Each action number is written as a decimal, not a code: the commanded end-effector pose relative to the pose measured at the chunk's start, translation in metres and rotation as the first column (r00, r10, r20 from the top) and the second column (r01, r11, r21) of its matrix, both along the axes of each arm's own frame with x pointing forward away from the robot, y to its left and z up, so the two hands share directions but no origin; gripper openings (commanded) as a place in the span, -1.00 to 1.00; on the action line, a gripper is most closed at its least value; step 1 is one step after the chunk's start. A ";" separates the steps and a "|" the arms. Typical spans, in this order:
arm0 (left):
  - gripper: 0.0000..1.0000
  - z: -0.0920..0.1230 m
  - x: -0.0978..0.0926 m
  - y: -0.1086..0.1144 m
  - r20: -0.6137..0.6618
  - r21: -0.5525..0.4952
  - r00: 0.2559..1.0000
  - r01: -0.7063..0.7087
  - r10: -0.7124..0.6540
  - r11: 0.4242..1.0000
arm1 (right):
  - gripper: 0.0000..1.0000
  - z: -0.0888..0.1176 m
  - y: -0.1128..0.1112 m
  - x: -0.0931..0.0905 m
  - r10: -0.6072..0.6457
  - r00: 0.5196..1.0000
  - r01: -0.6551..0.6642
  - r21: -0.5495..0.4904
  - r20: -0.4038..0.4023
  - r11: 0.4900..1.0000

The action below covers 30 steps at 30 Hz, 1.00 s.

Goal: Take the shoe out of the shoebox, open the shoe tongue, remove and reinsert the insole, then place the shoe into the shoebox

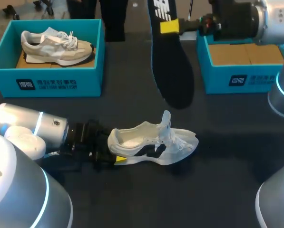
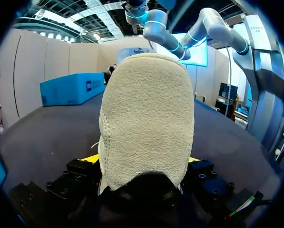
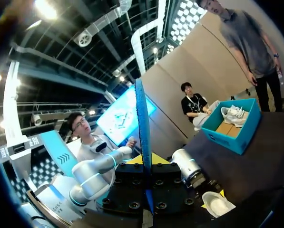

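Note:
A pale grey shoe point(image 1: 151, 142) stands upright on the dark table, toe toward the right. My left gripper point(image 1: 114, 154) is shut on its heel, one yellow tip showing against the sole. In the left wrist view the suede heel point(image 2: 146, 118) fills the space between the left gripper's point(image 2: 142, 161) fingers. The black insole point(image 1: 172, 71) hangs above the table's far middle, toe end down. My right gripper point(image 1: 172, 26) is shut on its heel end. The right wrist view shows the insole point(image 3: 141, 118) edge-on, standing up between the right gripper's point(image 3: 144, 159) fingers, with the shoe point(image 3: 218, 202) below.
A teal shoebox point(image 1: 51, 83) at the far left holds a second beige shoe point(image 1: 56, 47). Another teal shoebox point(image 1: 237, 78) with brown cardboard inside stands at the far right, under my right arm. Bare dark table lies in front of the shoe.

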State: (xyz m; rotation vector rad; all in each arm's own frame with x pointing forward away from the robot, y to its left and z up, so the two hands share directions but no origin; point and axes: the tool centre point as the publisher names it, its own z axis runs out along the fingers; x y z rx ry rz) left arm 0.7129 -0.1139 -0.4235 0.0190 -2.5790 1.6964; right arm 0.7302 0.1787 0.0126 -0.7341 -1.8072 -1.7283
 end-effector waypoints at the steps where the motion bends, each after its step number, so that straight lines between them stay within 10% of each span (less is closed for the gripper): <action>1: -1.00 0.000 -0.001 -0.001 0.001 0.001 1.000 0.000 0.000 1.000 | -1.00 -0.003 -0.010 -0.022 -0.050 0.999 0.050 0.018 -0.003 0.999; 30: -1.00 0.000 -0.001 -0.001 0.001 0.001 1.000 0.000 0.000 1.000 | -1.00 0.014 0.014 -0.069 -0.102 0.992 0.108 0.082 -0.076 0.991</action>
